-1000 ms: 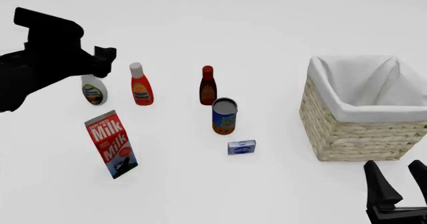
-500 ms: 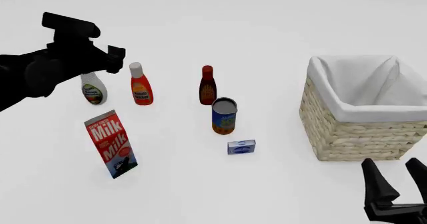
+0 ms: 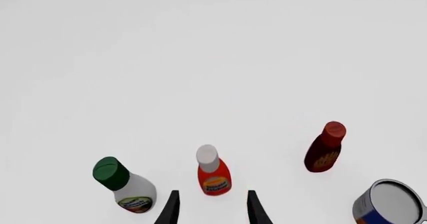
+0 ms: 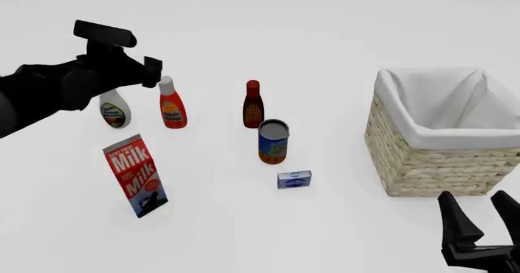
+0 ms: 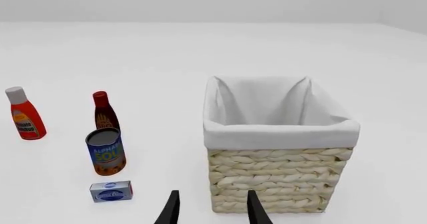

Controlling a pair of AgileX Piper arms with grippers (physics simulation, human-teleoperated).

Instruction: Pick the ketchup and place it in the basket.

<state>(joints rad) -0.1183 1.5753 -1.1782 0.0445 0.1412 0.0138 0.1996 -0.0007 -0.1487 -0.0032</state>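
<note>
Ketchup [image 4: 172, 107] stands upright on the table [image 4: 243, 224], white cap up, just ahead of the left gripper [image 3: 209, 211] and lined up with the gap between its fingertips, which are spread apart and hold nothing. In the front view that gripper hangs above and just to the left of the bottle's cap, not touching it. A white bottle with a green cap [image 3: 124, 186] stands just beside the ketchup on the gripper's left (the arm partly hides it in the front view), and a dark brown-red bottle [image 4: 253, 105] stands farther off to its right, with a closed can [image 4: 273, 141] nearer than that. The basket [image 4: 442, 133] sits well apart on the right, directly ahead of the right gripper [image 5: 209, 211], whose fingers also stand apart and empty. Only the white cloth liner [image 5: 267, 109] shows inside the basket.
</note>
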